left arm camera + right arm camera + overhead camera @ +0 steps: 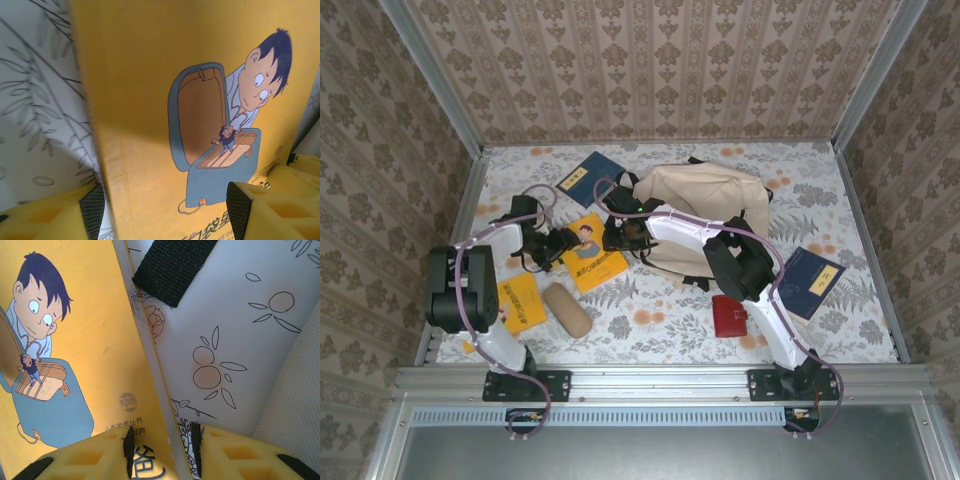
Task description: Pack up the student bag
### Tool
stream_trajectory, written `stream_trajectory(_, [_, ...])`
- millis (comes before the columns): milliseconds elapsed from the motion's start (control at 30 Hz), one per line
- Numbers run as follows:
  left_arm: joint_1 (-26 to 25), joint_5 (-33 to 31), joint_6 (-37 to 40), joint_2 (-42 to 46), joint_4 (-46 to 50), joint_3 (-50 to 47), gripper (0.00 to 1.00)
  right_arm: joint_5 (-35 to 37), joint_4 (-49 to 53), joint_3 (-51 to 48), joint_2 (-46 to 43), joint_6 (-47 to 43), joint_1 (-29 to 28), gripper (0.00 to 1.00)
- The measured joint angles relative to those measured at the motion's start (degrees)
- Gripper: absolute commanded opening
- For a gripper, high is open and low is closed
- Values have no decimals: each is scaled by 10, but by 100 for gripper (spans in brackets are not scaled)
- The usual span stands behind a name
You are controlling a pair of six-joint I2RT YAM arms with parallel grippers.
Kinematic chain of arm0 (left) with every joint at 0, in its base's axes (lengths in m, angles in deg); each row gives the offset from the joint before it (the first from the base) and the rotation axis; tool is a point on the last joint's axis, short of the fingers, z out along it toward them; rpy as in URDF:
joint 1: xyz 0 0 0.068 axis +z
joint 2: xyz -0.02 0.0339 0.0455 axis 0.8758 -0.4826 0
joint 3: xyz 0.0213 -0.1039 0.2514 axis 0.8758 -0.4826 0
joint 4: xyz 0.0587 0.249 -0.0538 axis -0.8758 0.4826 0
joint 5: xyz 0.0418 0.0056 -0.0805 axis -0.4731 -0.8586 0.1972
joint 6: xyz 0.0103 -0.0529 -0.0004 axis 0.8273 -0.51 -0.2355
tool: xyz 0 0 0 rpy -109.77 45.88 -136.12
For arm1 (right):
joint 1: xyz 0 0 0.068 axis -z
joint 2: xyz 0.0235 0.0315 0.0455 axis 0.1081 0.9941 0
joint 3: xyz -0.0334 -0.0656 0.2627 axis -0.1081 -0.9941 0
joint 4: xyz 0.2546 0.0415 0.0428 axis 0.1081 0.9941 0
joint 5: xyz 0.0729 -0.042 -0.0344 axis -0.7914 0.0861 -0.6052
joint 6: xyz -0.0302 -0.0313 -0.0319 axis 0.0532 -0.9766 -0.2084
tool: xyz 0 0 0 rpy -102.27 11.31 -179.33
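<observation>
Student bag point(705, 195) lies flat at the far middle of the worktop point(660, 318), a little to the right, its beige fabric well clear of the near edge. Just beside its near-left side lies a yellow picture book point(592, 252), a boy and an open case drawn on the cover, and both arms reach to it. The left gripper point(165, 210) has its jaws wide apart: one pad point(92, 212) hangs off the book's edge above the floral worktop, the other over the cover. The right gripper point(162, 452) has its jaws narrowly apart astride the book's opposite edge, near a black strap point(172, 267) — whether they pinch it I cannot tell. A blue book point(588, 177) lies far left of the bag and another point(810, 280) on the right. A red wallet point(729, 316), a tan pouch point(567, 310) and a yellow booklet point(522, 302) lie nearer the arms.
</observation>
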Motion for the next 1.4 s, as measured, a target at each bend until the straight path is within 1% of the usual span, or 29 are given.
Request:
stream_trajectory(233, [-1, 5, 0, -7, 0, 3, 66, -6, -4, -3, 0, 2, 0, 38])
stream_trajectory(333, [-1, 13, 0, -7, -3, 3, 63, -14, -7, -6, 0, 4, 2, 36])
stream_trajectory(400, [-1, 28, 1, -7, -12, 2, 60, -21, -8, -7, 0, 7, 6, 35])
stream_trajectory(467, [-2, 40, 1, -3, -23, 1, 59, -26, -8, -8, 0, 13, 12, 35])
stream_trajectory(600, [-1, 65, 0, 25, -41, -2, 55, -35, -10, -10, 0, 18, 23, 35])
stream_trajectory(733, [-2, 99, 0, 49, -60, -2, 55, -41, -12, -10, 0, 27, 26, 35])
stream_trajectory(900, [-2, 129, -12, 45, -82, -5, 55, -58, -21, -16, 0, 37, 32, 35])
stream_trajectory(1033, [-6, 147, -34, 29, -105, -9, 53, -74, -34, -23, -1, 48, 37, 35])
stream_trajectory(1067, [-9, 150, -35, 26, -107, -9, 51, -78, -40, -25, -1, 49, 37, 35])
stream_trajectory(1133, [-15, 152, -39, 24, -106, -9, 42, -83, -46, -26, -1, 51, 37, 35])
stream_trajectory(1267, [-21, 142, -34, 24, -97, -6, 20, -91, -56, -30, -2, 57, 38, 39])
stream_trajectory(1333, [-21, 131, -28, 25, -88, -4, 13, -91, -56, -34, -7, 60, 39, 43])
stream_trajectory(1400, [-22, 120, -24, 32, -79, -3, 10, -95, -60, -49, -19, 62, 40, 48])
